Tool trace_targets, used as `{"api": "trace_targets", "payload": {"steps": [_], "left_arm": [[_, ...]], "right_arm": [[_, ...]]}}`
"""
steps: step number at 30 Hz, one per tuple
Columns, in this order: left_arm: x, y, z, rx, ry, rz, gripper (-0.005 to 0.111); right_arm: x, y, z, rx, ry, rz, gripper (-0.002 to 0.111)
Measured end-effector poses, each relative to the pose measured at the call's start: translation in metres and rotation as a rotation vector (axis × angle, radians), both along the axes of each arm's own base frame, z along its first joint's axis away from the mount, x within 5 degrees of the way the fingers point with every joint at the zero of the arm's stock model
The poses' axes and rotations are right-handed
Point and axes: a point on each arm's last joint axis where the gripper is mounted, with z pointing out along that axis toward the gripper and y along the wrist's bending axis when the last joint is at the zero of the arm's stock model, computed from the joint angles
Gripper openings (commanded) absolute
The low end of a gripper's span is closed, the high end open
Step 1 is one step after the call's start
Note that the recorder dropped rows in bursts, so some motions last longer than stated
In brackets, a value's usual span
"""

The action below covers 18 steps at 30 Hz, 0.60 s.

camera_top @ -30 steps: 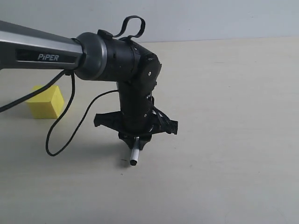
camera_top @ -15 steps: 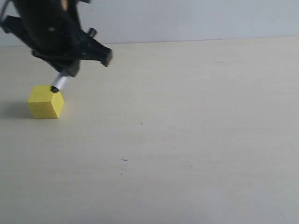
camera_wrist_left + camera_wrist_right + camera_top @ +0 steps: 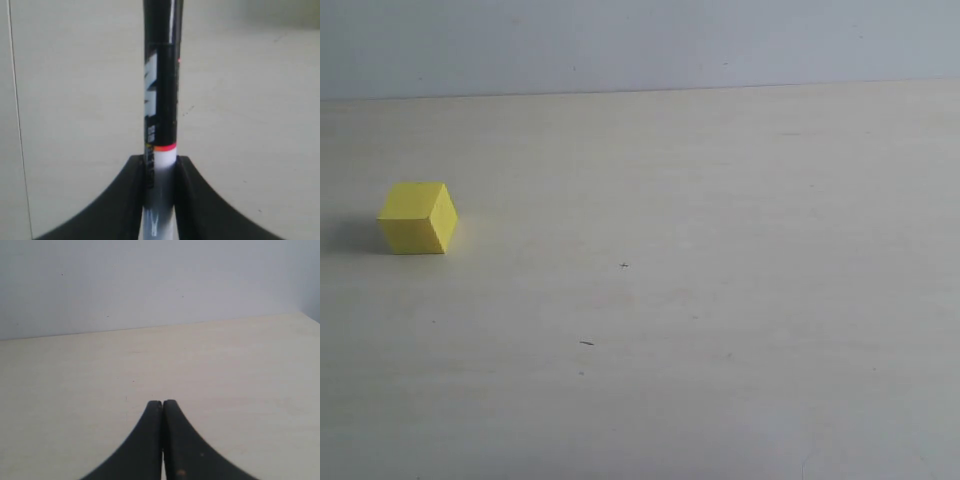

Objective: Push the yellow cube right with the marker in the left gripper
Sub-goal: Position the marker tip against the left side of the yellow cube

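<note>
The yellow cube (image 3: 417,218) rests on the pale table at the far left of the exterior view, with no arm or gripper showing in that view. In the left wrist view my left gripper (image 3: 160,161) is shut on the marker (image 3: 161,95), clamping its white barrel just below the thin red band, and the black half points away over bare table. The cube does not appear in that view. My right gripper (image 3: 162,402) has its two black fingers pressed together with nothing between them, above bare table.
The pale wooden table (image 3: 720,300) carries a few small dark specks near the middle. A light grey wall (image 3: 640,40) runs along its far edge. A thin seam line (image 3: 17,125) crosses the surface in the left wrist view.
The left arm with the marker swept from the table's middle to the cube at the left, then left the exterior view. The cube sits in the same spot.
</note>
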Motion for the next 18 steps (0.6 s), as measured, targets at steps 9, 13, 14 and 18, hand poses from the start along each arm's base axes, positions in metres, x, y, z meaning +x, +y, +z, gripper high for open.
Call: {"api": "trace_targets", "payload": {"steps": [9,13,14,18], "left_arm": [[0.036,0.003,-0.024,0.121,-0.04,-0.478,0.0],[0.054,0.002,-0.036,0.147,-0.116,-0.534,0.0],[0.056,0.002,-0.039,0.154,-0.115,-0.543,0.0],[0.065,0.007,-0.053,0.221,0.001,-0.648,0.0]], "right_arm": [[0.0,0.0,0.0,0.0,0.0,0.0,0.0],[0.0,0.0,0.0,0.0,0.0,0.0,0.0],[0.0,0.0,0.0,0.0,0.0,0.0,0.0],[0.0,0.0,0.0,0.0,0.0,0.0,0.0]]}}
